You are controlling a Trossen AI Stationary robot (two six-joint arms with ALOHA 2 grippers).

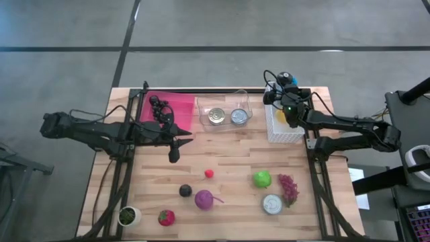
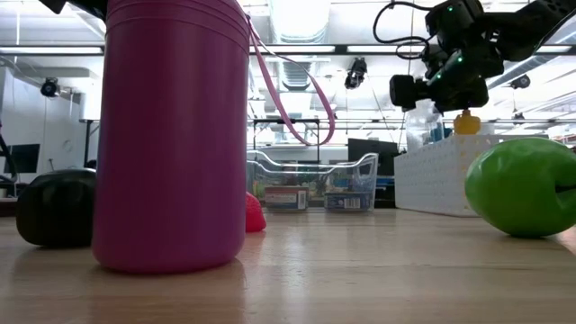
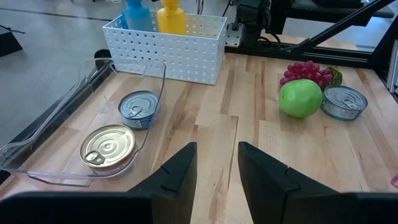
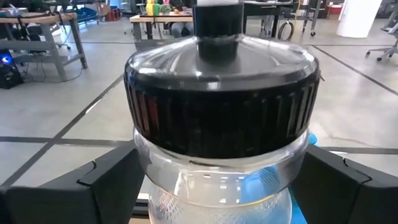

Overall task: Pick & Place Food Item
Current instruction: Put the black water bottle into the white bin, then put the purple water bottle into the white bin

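Note:
A clear bottle with a black ribbed cap point(image 4: 221, 106) stands between the two fingers of my right gripper point(image 4: 221, 183), over the far end of the white basket point(image 1: 287, 129); the jaws are wide apart. My left gripper point(image 3: 217, 168) hovers open over the table's middle, with nothing between its fingers. A green apple point(image 1: 262, 179), grapes point(image 1: 289, 189), a tin can point(image 1: 272, 204), a purple bulb point(image 1: 203, 199), a dark round fruit point(image 1: 185, 191), a small red ball point(image 1: 209, 173) and a strawberry point(image 1: 166, 217) lie on the near half of the table. My right gripper's fingers point(image 4: 109, 180) stand roughly level on either side of the bottle's clear shoulder point(image 4: 186, 180), just under the cap. I cannot tell whether they touch it. The bottle stands upright.
A clear bin point(image 1: 225, 111) with two tins sits at the back, a pink tray point(image 1: 164, 106) to its left. A blue bottle point(image 3: 138, 14) and a yellow one point(image 3: 171, 15) stand in the basket. A small potted plant point(image 1: 128, 216) is at the near left corner.

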